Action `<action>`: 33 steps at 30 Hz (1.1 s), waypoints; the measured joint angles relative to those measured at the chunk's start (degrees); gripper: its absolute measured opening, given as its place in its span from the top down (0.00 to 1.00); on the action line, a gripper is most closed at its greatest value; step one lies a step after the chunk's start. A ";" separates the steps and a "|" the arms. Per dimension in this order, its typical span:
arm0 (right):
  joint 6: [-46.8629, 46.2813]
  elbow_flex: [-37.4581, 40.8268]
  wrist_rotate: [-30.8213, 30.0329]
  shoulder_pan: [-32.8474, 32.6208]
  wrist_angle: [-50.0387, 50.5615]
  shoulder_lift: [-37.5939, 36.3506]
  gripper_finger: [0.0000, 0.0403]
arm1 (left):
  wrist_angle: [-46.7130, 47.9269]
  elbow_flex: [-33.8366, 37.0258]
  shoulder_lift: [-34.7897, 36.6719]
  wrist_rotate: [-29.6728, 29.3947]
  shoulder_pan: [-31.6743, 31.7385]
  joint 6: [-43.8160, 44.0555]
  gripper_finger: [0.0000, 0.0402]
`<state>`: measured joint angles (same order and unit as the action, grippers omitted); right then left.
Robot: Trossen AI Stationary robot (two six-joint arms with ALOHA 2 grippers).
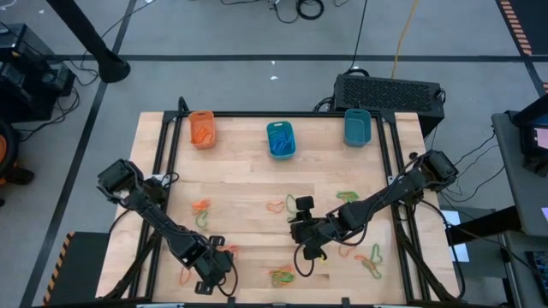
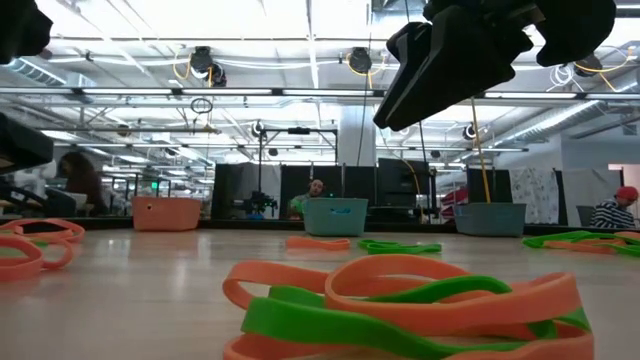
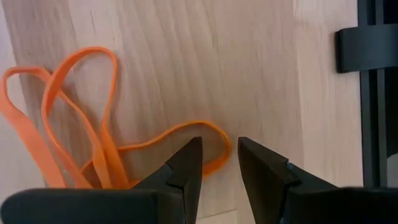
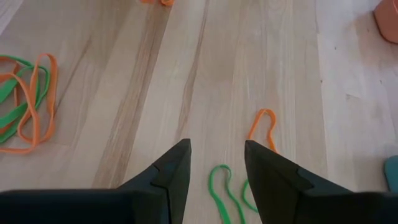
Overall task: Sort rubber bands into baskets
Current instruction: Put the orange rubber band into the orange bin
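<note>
Left wrist view: the left hand [image 3: 219, 163] is held open over an orange rubber band [image 3: 112, 146] near the worktop's [image 1: 248, 184] front edge, apparently for pinching, while the right hand [image 4: 216, 163] is kept open and empty.

Left hand [image 1: 214, 272] hovers beside orange rubber bands [image 1: 185, 275]; right hand [image 1: 310, 251] hangs near an orange-green tangle [image 1: 282, 275]; three baskets [image 1: 280, 139] sit well beyond both.

Pale smooth wooden table [image 1: 248, 184], matt rubber bands [image 2: 400, 310], plastic baskets [image 1: 280, 139], matt black hands [image 3: 217, 180].
</note>
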<state>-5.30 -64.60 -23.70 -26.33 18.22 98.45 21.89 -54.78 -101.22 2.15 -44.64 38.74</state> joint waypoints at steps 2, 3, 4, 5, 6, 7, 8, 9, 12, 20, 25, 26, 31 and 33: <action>0.00 0.00 0.00 0.00 0.00 0.00 0.64 | 0.00 -0.07 -0.25 -0.13 -0.01 0.00 0.72; 0.00 0.00 0.02 0.00 0.00 0.00 0.64 | 0.01 -0.07 -0.28 -0.35 -0.02 0.00 0.72; 0.00 0.00 0.00 0.00 0.00 0.00 0.64 | 0.02 -0.07 -0.29 -0.46 -0.02 0.00 0.72; 0.00 0.00 0.00 0.00 0.00 0.00 0.64 | 0.02 -0.07 -0.29 -0.47 -0.02 -0.01 0.73; 0.00 0.00 0.00 0.00 0.00 0.00 0.64 | 0.02 -0.07 -0.29 -0.33 -0.02 -0.02 0.74; 0.00 0.00 0.00 0.00 0.00 0.00 0.64 | 0.04 -0.07 -0.31 0.14 0.00 -0.04 0.75; 0.00 0.00 0.00 0.00 0.00 0.00 0.64 | 0.09 -0.07 -0.33 0.85 0.00 -0.04 0.77; 0.00 0.00 0.00 0.00 0.00 0.00 0.64 | 0.13 -0.05 -0.33 1.26 0.00 -0.03 0.80; 0.04 0.00 0.00 0.00 0.00 0.00 0.64 | -0.08 -0.03 -0.42 2.54 -0.13 -0.04 0.90; 0.04 0.00 0.00 -0.02 0.00 0.00 0.64 | -0.42 -1.27 1.04 4.73 -0.35 -3.34 0.99; 0.02 0.00 0.00 -0.02 -0.04 0.00 0.64 | -0.10 -2.32 5.58 3.88 -0.22 -5.05 0.99; 0.02 0.00 0.00 -0.02 -0.04 0.00 0.64 | -0.14 -2.42 6.75 3.45 -0.24 -5.07 0.99; 0.02 0.00 0.00 -0.02 -0.07 0.00 0.64 | -0.29 -2.54 12.65 -1.82 -0.24 -6.01 1.00; 0.02 0.00 0.00 -0.02 -0.07 0.00 0.64 | 1.20 -2.55 15.16 -6.39 -0.24 -6.61 1.00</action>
<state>-5.28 -64.60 -23.70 -26.35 18.15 98.45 23.09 -57.33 -86.06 -4.23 -44.88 32.13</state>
